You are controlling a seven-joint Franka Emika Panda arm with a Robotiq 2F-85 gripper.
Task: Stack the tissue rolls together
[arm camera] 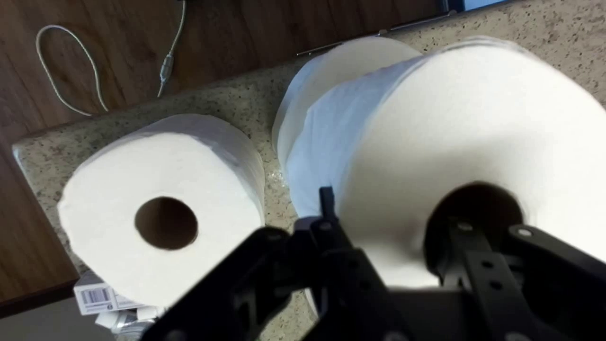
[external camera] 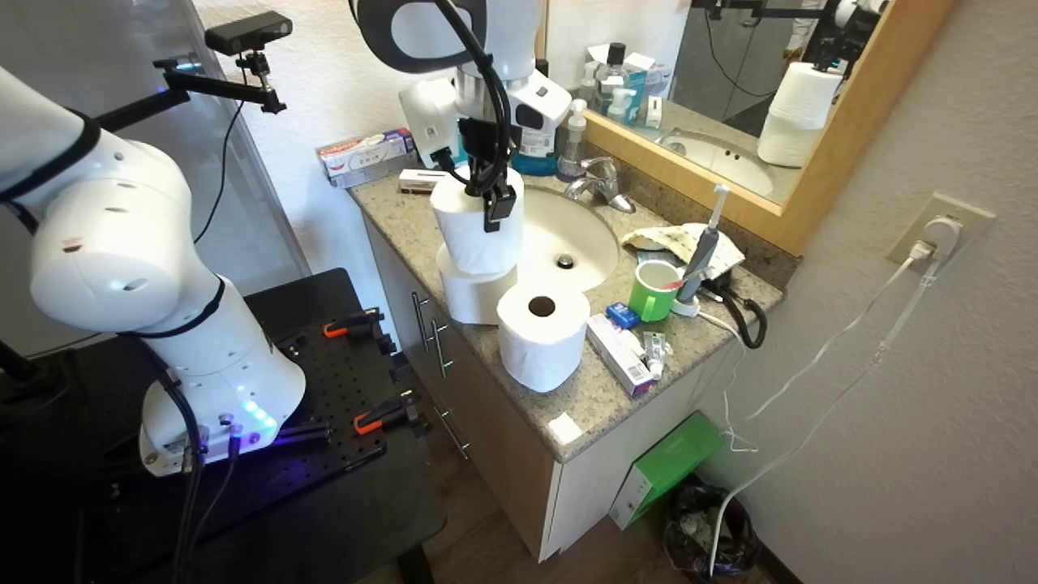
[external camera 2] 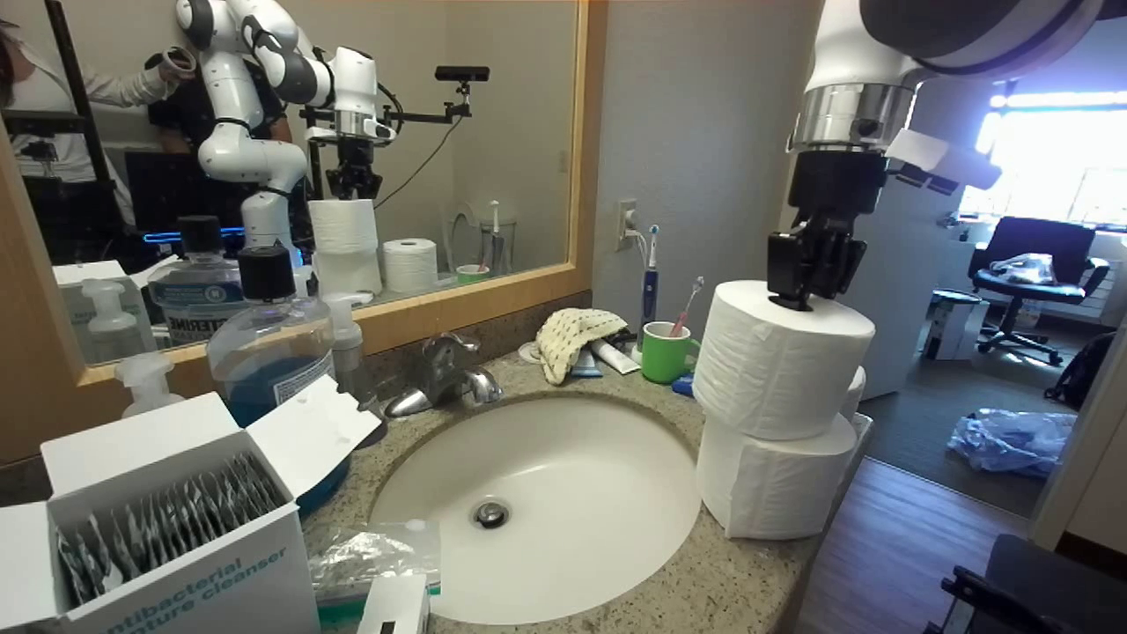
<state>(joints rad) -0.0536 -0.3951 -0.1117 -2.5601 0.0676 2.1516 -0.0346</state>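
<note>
Two white tissue rolls are stacked beside the sink: an upper roll on a lower roll. In an exterior view the upper roll looks slightly tilted and shifted toward the sink over the lower roll. My gripper is shut on the upper roll's wall, one finger down in the dark core hole and the other outside. The third roll stands upright close by, nearer the counter corner. In the wrist view this third roll lies left of the jaws, apart from the stack.
The sink bowl adjoins the stack, with a faucet behind. A green mug, a toothpaste box and an electric toothbrush are past the third roll. An opened sachet box stands across the sink. The counter edge runs close beside the rolls.
</note>
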